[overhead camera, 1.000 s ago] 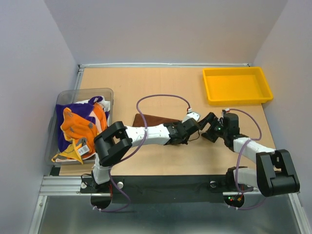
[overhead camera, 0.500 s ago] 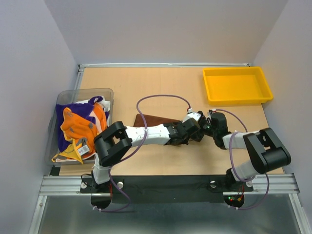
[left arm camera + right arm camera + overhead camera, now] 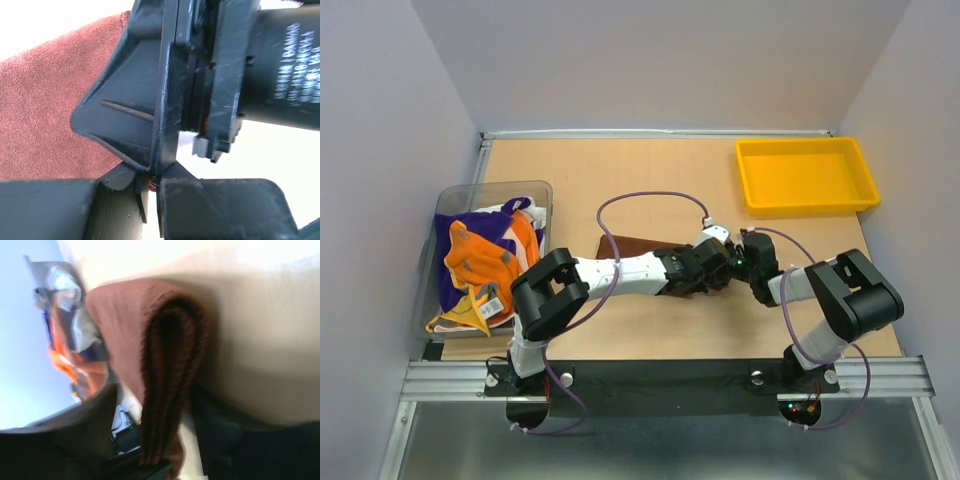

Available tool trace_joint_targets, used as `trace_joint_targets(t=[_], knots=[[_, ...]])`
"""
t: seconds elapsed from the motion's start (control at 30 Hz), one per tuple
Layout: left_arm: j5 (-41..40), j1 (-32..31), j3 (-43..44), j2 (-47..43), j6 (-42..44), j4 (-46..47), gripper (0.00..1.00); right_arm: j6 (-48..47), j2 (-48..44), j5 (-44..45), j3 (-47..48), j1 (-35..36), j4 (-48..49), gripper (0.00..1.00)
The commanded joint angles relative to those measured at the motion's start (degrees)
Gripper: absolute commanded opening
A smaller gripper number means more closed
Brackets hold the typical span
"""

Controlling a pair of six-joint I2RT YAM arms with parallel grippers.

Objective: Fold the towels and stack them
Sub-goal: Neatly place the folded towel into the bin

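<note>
The brown towel lay mid-counter, its folded edge between the right gripper fingers (half closed). The left gripper pinched it beside.

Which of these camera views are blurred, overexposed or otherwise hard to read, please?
Top external: sharp, evenly lit. Left wrist: the table is blown out to white beside the dark brown terry towel, and the close gripper parts fill the frame. Right wrist: soft, blurred, glare along the top; the folded towel edge remains readable.

table – wood | on it: brown towel – yellow tray – clear bin
</note>
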Motion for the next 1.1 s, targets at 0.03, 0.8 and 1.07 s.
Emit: trace_joint_targets(t=[0.03,0.8,1.07], knots=[[0.5,0.5,3.4,-0.2,-0.7,2.8,0.0,-2.4,2.0,1.2,0.4,0.7,-3.3,0.41],[6.1,25.3,-11.9,-29.5,8.2,-2.4,0.89,-55.7,14.9,8.1,47.8,-12.3,-53.6,0.0],[3.5,37.4,-16.9,-35.9,16.9,-1.1,0.91,-70.9,24.6,19.0,73.2,-16.0,-67.7,0.0]])
